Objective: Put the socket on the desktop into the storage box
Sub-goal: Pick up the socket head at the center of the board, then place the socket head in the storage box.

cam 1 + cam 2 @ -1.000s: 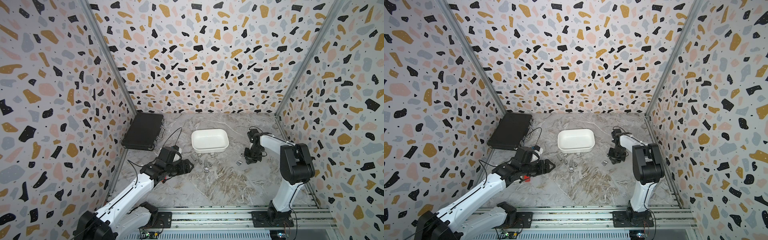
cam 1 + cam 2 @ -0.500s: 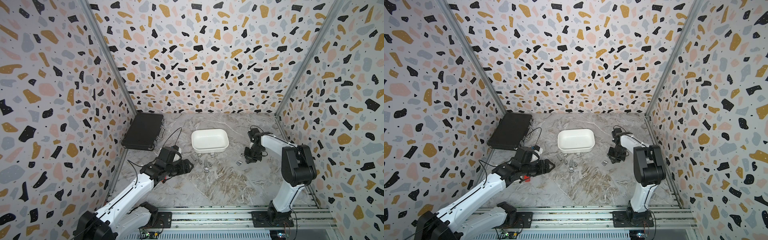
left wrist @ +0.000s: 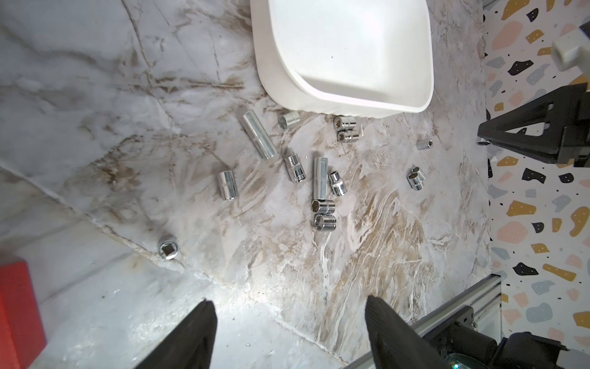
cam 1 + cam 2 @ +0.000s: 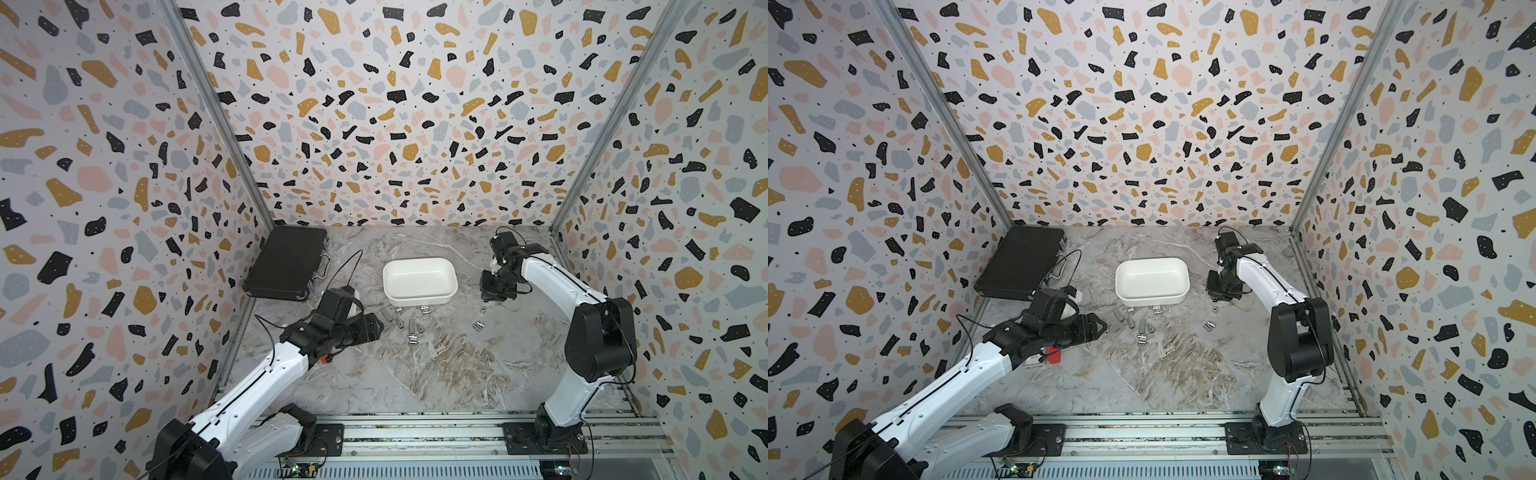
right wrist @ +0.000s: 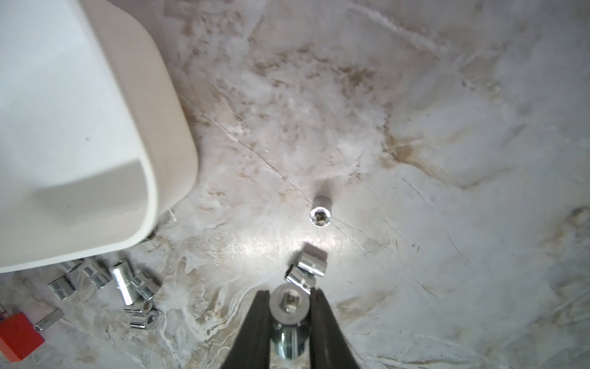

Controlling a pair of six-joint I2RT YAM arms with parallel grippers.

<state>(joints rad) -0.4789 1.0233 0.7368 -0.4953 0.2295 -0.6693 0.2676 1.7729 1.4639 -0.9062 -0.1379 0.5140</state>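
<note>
So, at the left of a top view the black case (image 4: 286, 262) is sitting by the wall, and the left gripper (image 4: 376, 328) is hovering with its fingers spread wide, holding nothing. Loose sockets (image 4: 411, 330) are lying on the desktop (image 4: 415, 382) just below the white storage box (image 4: 419, 297) mid-frame. Right of the box, the right gripper (image 4: 491, 296) is pinching one socket (image 5: 289, 303) tight, as the right wrist view is showing.

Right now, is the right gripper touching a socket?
Touching. The right wrist view shows the right gripper closed on a socket, both jaws pressed against its sides with no gap.
</note>
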